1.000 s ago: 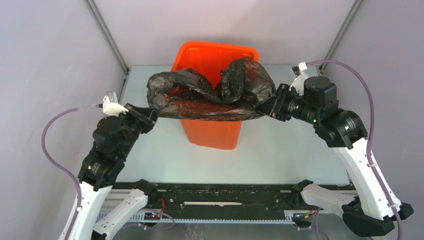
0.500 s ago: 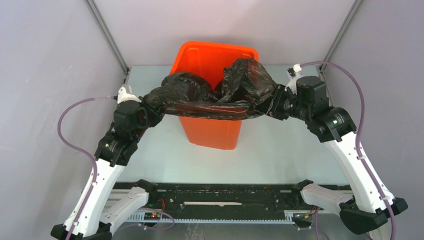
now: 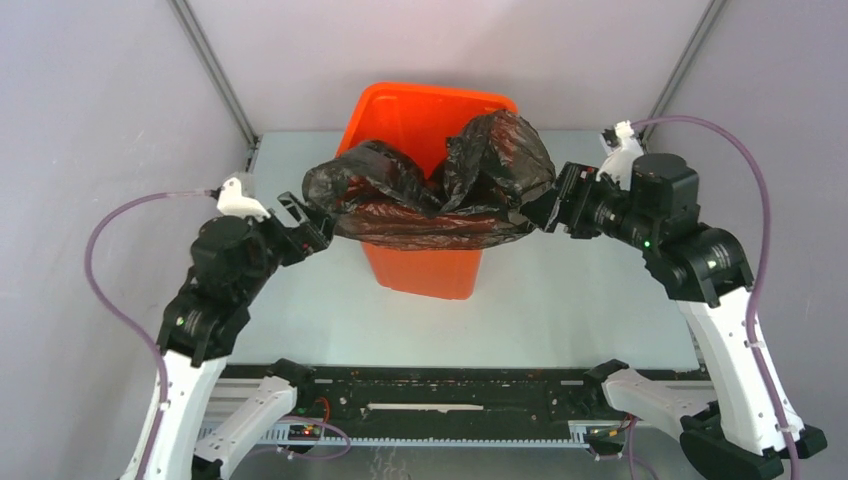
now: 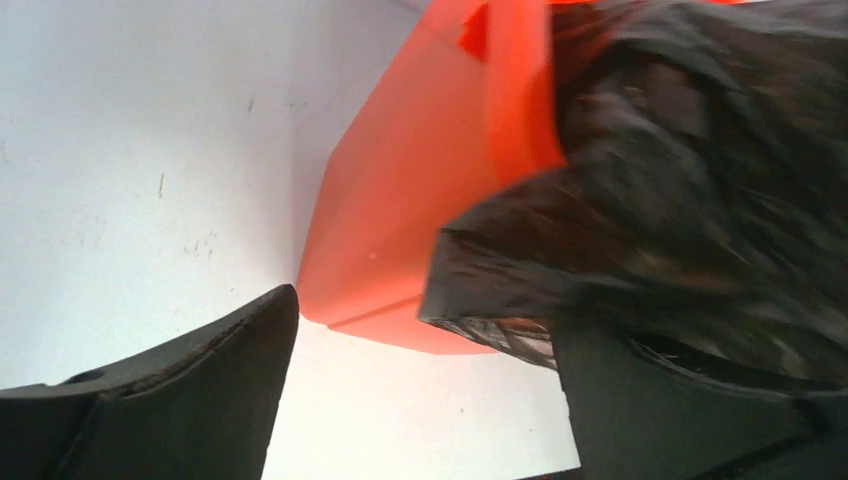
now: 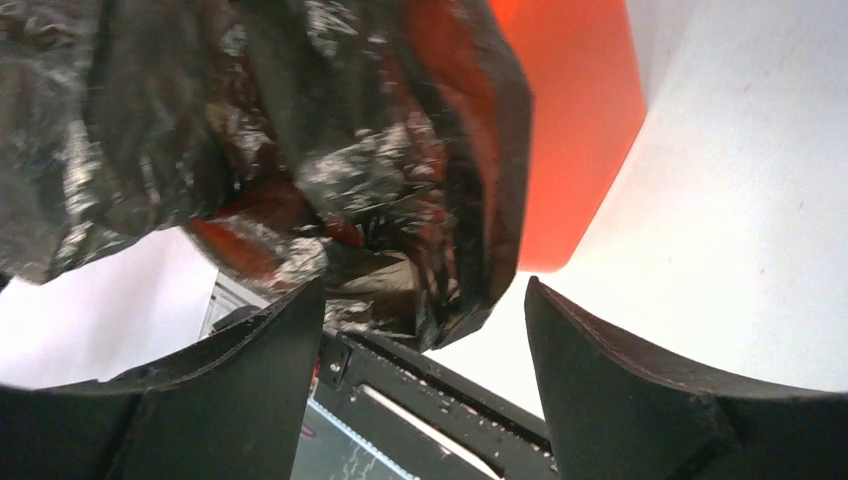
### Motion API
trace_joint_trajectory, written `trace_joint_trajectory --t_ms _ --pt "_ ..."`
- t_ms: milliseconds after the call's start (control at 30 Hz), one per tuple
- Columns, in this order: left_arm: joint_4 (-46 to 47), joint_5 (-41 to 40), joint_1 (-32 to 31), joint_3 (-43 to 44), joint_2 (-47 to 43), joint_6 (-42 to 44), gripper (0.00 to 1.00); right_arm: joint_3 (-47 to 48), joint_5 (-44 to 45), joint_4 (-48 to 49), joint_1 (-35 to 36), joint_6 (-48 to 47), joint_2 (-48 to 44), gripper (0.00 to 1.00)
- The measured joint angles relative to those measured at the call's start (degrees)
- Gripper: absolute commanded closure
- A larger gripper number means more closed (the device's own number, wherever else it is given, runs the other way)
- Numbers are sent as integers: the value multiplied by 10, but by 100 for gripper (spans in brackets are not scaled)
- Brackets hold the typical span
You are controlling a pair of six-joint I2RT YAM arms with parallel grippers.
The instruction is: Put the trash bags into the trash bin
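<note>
Top external view is showing the trash bag (image 3: 430, 190) lying bunched across the mouth of the trash bin (image 3: 425, 272), overhanging both side rims, probably because it is wider than the tub. The left fingers (image 3: 302, 222) and right fingers (image 3: 553, 205) are flanking its two ends, spread wide and pinching nothing. The rim alone seems to be carrying the bag above the counter (image 3: 570, 300).
</note>
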Motion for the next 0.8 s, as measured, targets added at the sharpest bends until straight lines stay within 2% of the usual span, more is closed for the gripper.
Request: trace_joint_trajectory --t_ms 267,433,700,800 --pt "-40 47 0 79 -65 105 0 69 -8 -12 -6 -51 7 14" --pt "-22 110 0 126 -80 185 1 106 -8 -7 -7 -85 33 15" --pt "49 153 0 182 9 280 2 138 -25 28 -43 -123 89 14" --pt "73 159 -1 170 39 295 6 138 -51 49 -61 -125 108 14"
